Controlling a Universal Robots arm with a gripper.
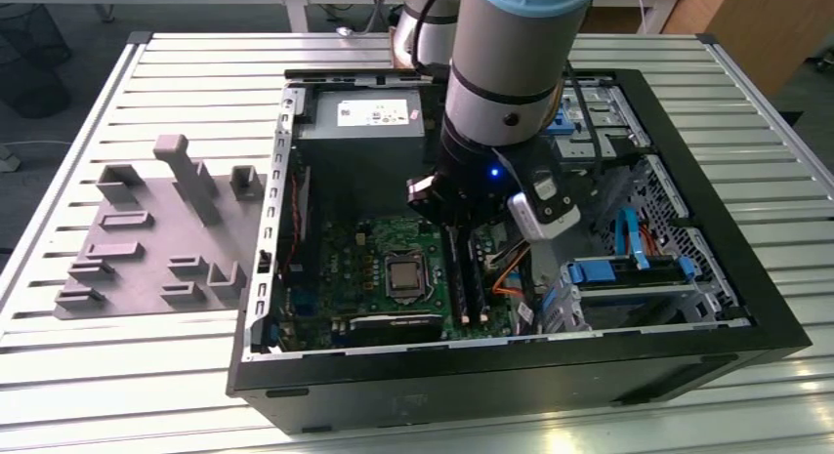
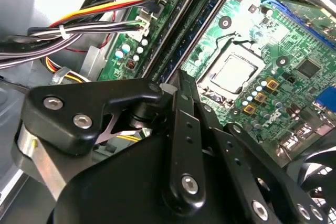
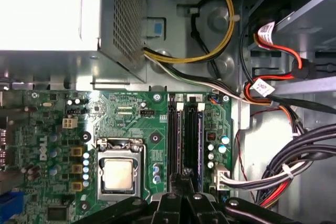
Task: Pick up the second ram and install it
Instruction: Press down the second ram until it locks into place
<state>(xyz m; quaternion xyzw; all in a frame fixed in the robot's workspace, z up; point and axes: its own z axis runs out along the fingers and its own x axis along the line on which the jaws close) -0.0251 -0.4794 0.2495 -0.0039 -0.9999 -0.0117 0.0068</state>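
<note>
My gripper [image 1: 450, 225] hangs inside the open computer case, over the memory slots [image 1: 466, 283] of the green motherboard. In both wrist views its fingers are pressed close together [image 3: 184, 174]. The second ram [image 2: 197, 30] is a thin dark green stick with small chips. It runs along the long black slots [image 3: 174, 135] straight up to my gripper [image 2: 181, 74], which is shut on nothing. I cannot tell how deep the stick sits in its slot.
The CPU socket [image 3: 118, 174] lies beside the slots, with the power supply [image 3: 52, 14] beyond them. Cable bundles [image 3: 283, 177] crowd the other side, near the blue drive bay [image 1: 626, 273]. Grey holder blocks [image 1: 156, 239] stand on the slatted table outside the case wall [image 1: 521, 371].
</note>
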